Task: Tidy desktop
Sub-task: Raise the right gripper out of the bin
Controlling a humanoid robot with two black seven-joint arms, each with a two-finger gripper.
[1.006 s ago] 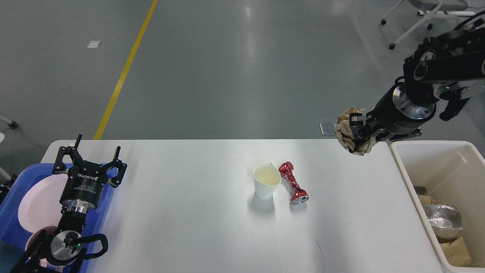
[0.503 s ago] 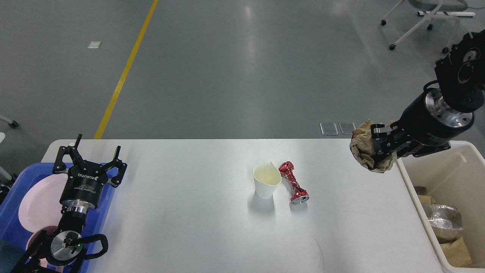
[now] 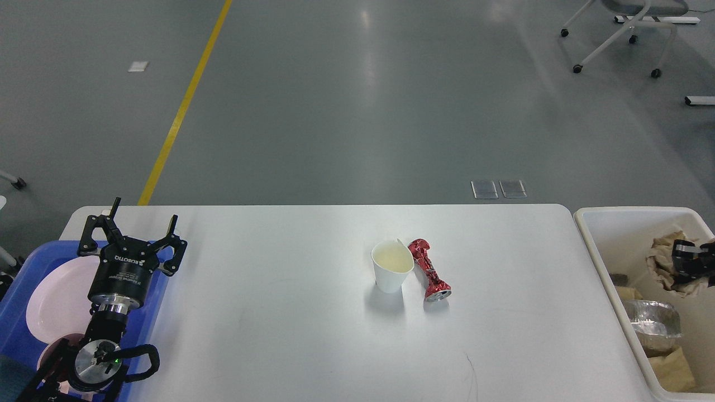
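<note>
desktop (image 3: pixel 313 335): left gripper (image 3: pixel 141 226) spread, empty.

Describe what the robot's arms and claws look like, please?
The left gripper is matte black, with two thin, angular skeletal fingers spreading from a round black body printed with white lettering. Behind it sit shiny silver metal rings, a looping black cable and a small green light. Only a small black piece of the right gripper shows at the frame's edge.

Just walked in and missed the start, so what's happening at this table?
The robot is clearing rubbish off the white desktop. Its right gripper is over the cream bin with a crumpled brown paper wad; whether it grips it is unclear. A paper cup and crushed red can remain mid-table. The left gripper hangs open, empty, over the blue tray.
</note>
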